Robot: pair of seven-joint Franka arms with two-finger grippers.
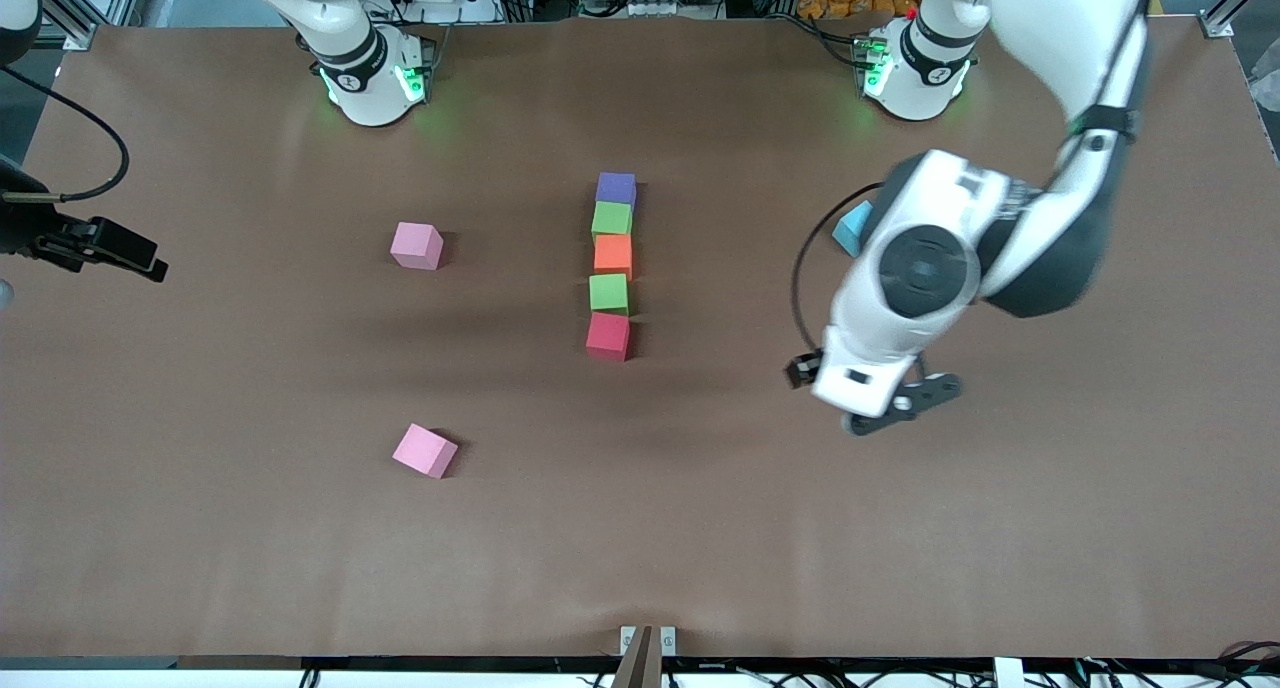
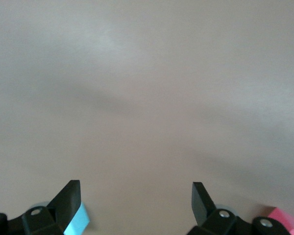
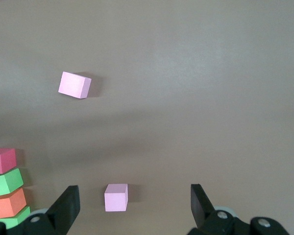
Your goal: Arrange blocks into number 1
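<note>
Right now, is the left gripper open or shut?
Open. In the left wrist view, the left gripper has its two fingers wide apart over bare table, holding nothing.

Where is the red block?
In the front view, the red block ends the middle line, nearest the camera, touching a green block.

Even overhead light on brown desk (image 1: 700, 528), no hard glare. Blocks throw short soft shadows toward my left arm's end; red block (image 1: 608, 335) shows one clearly. Broad faint shadow bands from my arms cross desk. Green glow from base lights spills onto desk beside both bases. My left arm smeared by motion blur in front view. Left wrist view washed out, pale, soft, desk surface featureless. Right wrist view sharper, colours muted, pink cube (image 3: 74, 85) edges crisp.
</note>
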